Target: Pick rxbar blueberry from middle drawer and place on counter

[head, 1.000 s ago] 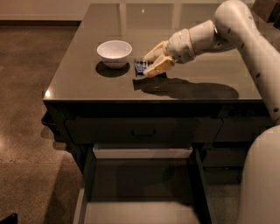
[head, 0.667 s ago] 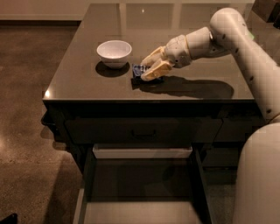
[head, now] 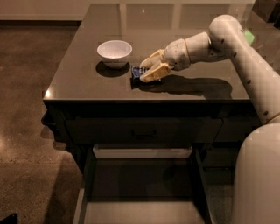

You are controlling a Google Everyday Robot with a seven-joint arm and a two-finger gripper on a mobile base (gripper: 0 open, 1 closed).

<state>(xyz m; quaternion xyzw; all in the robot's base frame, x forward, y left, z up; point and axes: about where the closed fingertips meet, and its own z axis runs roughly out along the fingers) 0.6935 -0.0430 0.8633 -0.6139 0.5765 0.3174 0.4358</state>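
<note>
We see our gripper low over the counter, fingers opening over the rxbar blueberry just right of the white bowl; the middle drawer hangs open nearer us.

You see a brown speckled floor on the left of view, faintly shiny, running back to a pale wall strip. Dark cabinetry fills the centre. The counter shows pale rectangular reflections and a glint at its near-left corner. The gripper hangs low over that top.
</note>
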